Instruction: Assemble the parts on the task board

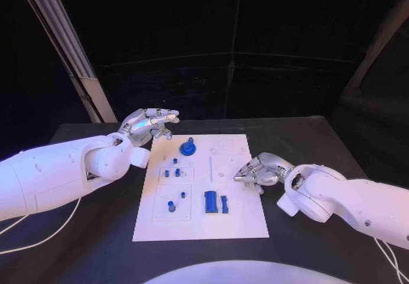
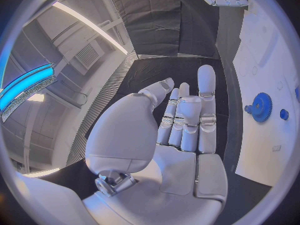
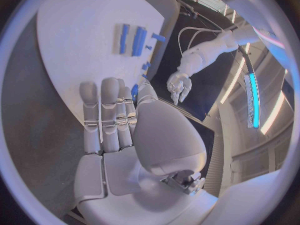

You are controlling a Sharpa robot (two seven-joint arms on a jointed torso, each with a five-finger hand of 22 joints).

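Lab; black-draped walls

The head view is dimly lit, with a dark backdrop. The white task board is lit brightly from above. Straight edges are bent by fisheye distortion in both wrist views, where glowing light strips are seen.

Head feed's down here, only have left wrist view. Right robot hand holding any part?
Observer: No. The right robot hand is empty, fingers loosely curled, at the task board's right edge.
Operator: Any parts besides the gear I see?
Observer: Yes. A long blue bar lies flat on the board's near half, with a shorter bar beside it.
Operator: Where's the left robot hand relative to the board?
Observer: At its far left corner, close to the gear.
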